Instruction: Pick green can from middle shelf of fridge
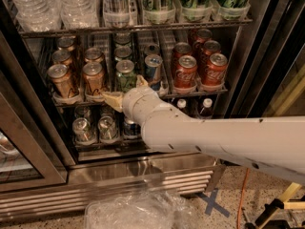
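The green can (125,75) stands at the front of its lane on the middle shelf (167,56) of the fridge (119,185), between gold cans and a blue-and-silver can (153,68). My gripper (127,90) is right in front of the green can, at its lower part. It is open, with one pale fingertip (113,99) to the can's lower left and the other (141,81) at its right side. The white arm hides the can's base.
Gold cans (94,78) stand left of the green can and red cans (185,71) right. Tall cans and water bottles (76,6) fill the rack above. Silver cans (83,130) and small bottles (205,106) sit below. A glass door (19,151) is shut at left. Crumpled plastic (133,211) lies on the floor.
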